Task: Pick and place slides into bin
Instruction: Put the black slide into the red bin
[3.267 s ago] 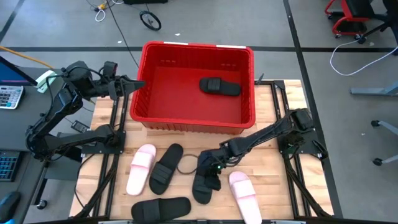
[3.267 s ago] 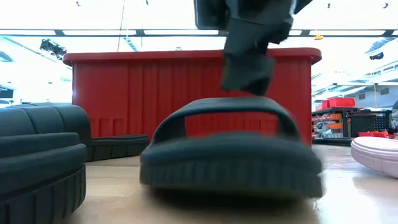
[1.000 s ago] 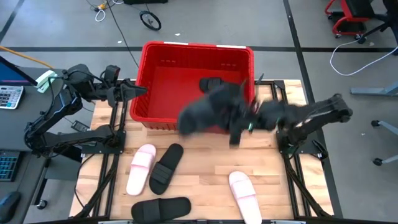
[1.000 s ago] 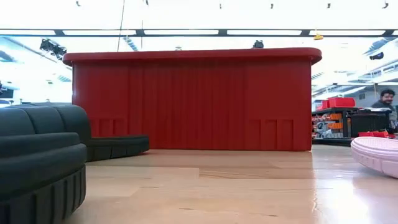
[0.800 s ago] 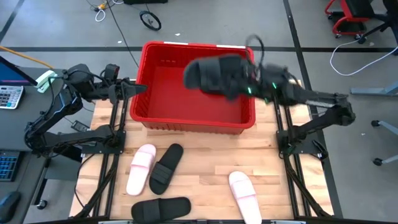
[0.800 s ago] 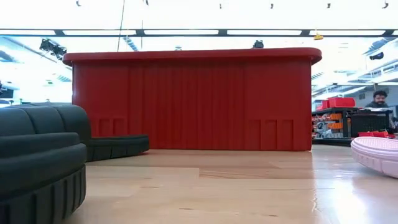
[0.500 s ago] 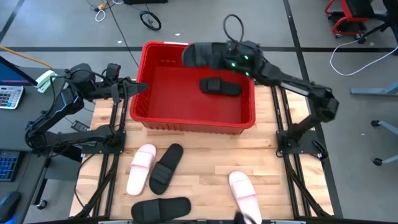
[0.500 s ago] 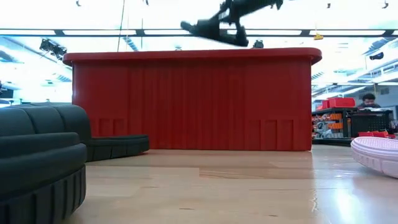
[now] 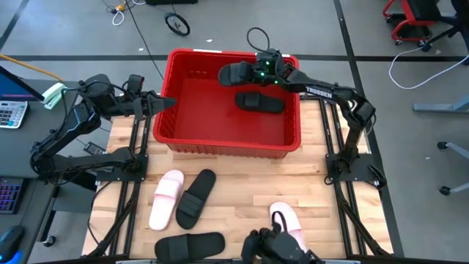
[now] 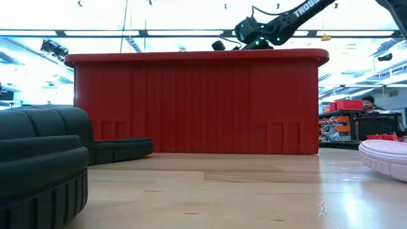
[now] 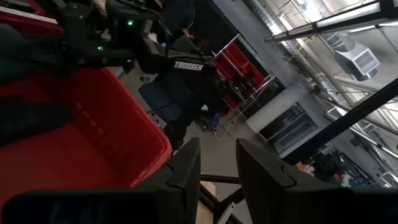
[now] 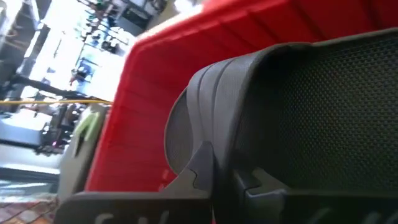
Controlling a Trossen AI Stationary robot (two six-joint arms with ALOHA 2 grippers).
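While the left gripper (image 9: 163,102) waits slightly parted beside the bin (image 9: 179,136), the right gripper (image 9: 258,72) hangs over its far side, clamped on a black slide (image 9: 236,73). That slide's long axis lies across the bin, its free end toward the left arm.

1 slide (image 9: 259,101) in bin (image 9: 176,136), 4 before.

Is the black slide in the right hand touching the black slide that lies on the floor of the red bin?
Apart. In the high view the right hand holds a black slide above the bin, and red floor shows between it and the lying slide.
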